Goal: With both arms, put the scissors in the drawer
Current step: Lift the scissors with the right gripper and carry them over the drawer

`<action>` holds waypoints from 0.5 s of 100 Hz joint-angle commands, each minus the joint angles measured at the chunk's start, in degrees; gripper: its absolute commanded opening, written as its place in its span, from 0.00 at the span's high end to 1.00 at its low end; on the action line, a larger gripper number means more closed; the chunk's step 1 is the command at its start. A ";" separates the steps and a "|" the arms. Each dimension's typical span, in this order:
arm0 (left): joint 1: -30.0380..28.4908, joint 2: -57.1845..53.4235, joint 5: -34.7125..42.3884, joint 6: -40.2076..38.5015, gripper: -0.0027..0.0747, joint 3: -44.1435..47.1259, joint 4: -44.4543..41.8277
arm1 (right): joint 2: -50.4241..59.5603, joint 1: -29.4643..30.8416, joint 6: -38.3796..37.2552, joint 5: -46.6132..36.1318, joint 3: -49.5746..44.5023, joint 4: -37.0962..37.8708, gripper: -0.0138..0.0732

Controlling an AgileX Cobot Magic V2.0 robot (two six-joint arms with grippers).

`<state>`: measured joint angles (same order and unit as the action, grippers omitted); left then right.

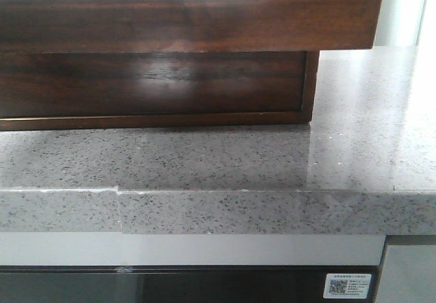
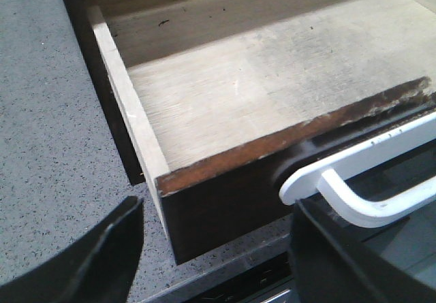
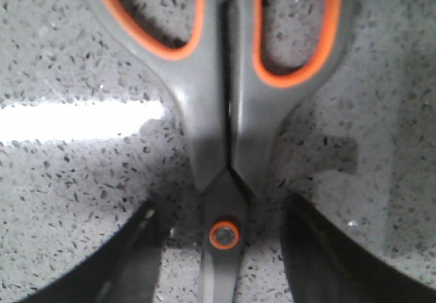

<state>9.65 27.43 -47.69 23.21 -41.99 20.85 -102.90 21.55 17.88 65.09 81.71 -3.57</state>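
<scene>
The drawer (image 1: pixel 184 17) was pulled out over the speckled grey stone tabletop (image 1: pixel 225 160), its glossy dark brown front showing reddish grain and a white, round-cornered area along the top. In the left wrist view its inside was pale, scuffed raw wood with a worn, chipped brown edge, and a smooth white bar handle (image 2: pixel 368 180) with rounded ends sat on the front. The left claw (image 2: pixel 225 262) was released, its black fingers (image 2: pixel 95 262) spread wide, one out past the drawer's corner and the other by the handle, gripping nothing. The scissors (image 3: pixel 225 112) lay closed and flat on the tabletop, grey plastic handles lined with orange loops, an orange-ringed pivot screw (image 3: pixel 224 235) below them. The right claw (image 3: pixel 225 255) stood released astride the pivot, dark fingers (image 3: pixel 340 262) apart on either side, not touching the scissors.
</scene>
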 commanded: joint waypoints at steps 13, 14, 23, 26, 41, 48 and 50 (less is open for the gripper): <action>0.44 0.70 3.57 -0.09 0.40 -1.82 1.66 | 2.14 0.01 0.70 -0.42 1.65 -0.35 0.75; 0.44 0.70 3.59 -0.09 0.40 -1.82 1.66 | 2.14 0.01 0.70 -0.42 1.65 -0.35 0.76; 0.44 0.70 3.59 -0.09 0.40 -1.82 1.66 | 2.14 0.01 0.70 -0.42 1.65 -0.35 0.83; 0.44 0.70 3.59 -0.09 0.40 -1.82 1.66 | 2.14 0.01 0.70 -0.32 1.65 -0.35 0.84; 0.44 0.70 3.59 -0.09 0.40 -1.82 1.66 | 2.14 0.01 0.70 -0.20 1.65 -0.35 0.89; 0.44 0.70 3.56 -0.09 0.40 -1.82 1.66 | 2.25 0.01 0.70 -0.20 1.65 -0.35 0.90; 0.44 0.70 3.45 -0.09 0.40 -1.82 1.66 | 2.25 0.01 0.70 -0.20 1.65 -0.35 0.90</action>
<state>9.65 27.43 -47.79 23.21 -41.99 20.85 -102.94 21.55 17.98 65.09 81.82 -3.68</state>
